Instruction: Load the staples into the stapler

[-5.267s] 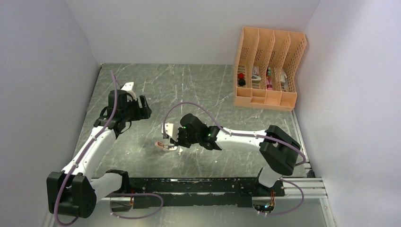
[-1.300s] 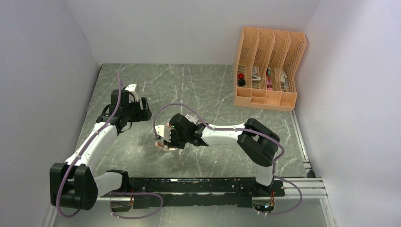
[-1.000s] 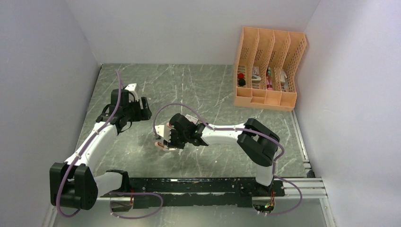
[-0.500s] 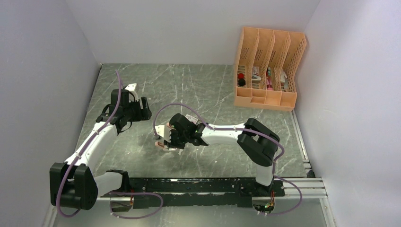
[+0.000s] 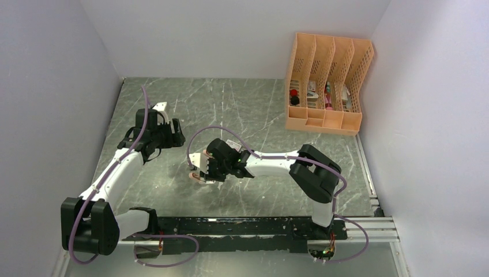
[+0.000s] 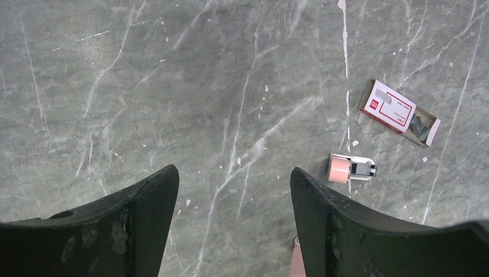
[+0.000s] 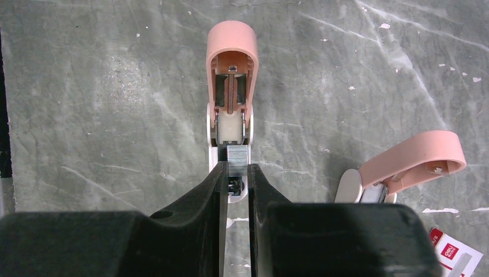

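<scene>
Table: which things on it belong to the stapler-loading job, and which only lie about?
Job: silvery staple strip in the right gripper; opened salmon-pink plastic stapler; red-and-white cardboard staple box.
Lying about: second salmon-pink stapler; orange lattice desk organizer.

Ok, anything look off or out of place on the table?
A second stapler lies open, pink lid slanted up, right beside the stapler being loaded. The staple box sits with its tray slid partway out. Nothing else stands out.
</scene>
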Action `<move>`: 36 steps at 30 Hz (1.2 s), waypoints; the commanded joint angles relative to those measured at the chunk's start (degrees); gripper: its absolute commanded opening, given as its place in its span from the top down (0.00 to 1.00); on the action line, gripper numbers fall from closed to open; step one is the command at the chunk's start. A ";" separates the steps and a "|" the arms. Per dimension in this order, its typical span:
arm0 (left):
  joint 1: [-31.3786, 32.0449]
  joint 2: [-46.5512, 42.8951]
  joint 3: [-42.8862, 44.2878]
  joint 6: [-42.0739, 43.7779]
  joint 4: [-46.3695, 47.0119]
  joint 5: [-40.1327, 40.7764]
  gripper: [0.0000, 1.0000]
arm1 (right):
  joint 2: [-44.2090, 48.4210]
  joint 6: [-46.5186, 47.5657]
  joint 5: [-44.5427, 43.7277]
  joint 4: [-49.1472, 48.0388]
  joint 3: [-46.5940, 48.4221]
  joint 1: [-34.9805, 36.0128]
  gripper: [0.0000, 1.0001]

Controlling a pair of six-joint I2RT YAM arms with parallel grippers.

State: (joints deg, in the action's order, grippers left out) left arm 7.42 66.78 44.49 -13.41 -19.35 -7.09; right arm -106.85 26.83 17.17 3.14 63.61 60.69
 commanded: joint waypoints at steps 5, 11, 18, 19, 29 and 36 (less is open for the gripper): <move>-0.56 0.19 1.93 0.49 -0.35 -1.43 0.25 | 1.76 0.21 0.22 1.86 -0.84 -0.23 0.91; -0.57 0.32 1.95 0.49 -0.29 -1.37 0.25 | 1.68 0.14 0.23 2.45 -0.88 -0.24 0.91; -0.56 0.36 1.97 0.49 -0.36 -1.51 0.25 | 1.18 -0.22 0.05 2.49 -1.00 -0.22 0.91; -0.56 0.36 1.94 0.49 -0.33 -1.44 0.25 | 0.96 -0.25 -0.01 2.61 -0.85 -0.29 0.91; -0.56 0.61 2.02 0.49 -0.34 -1.53 0.25 | 0.23 -2.96 -1.40 2.80 -0.12 -0.28 0.91; -0.57 0.63 2.02 0.49 -0.33 -1.52 0.25 | -0.60 -5.26 0.01 2.83 0.70 -0.30 0.91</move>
State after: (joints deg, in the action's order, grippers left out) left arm 7.42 67.22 44.53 -13.30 -19.57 -7.16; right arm -106.54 23.49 16.29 4.60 63.53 60.47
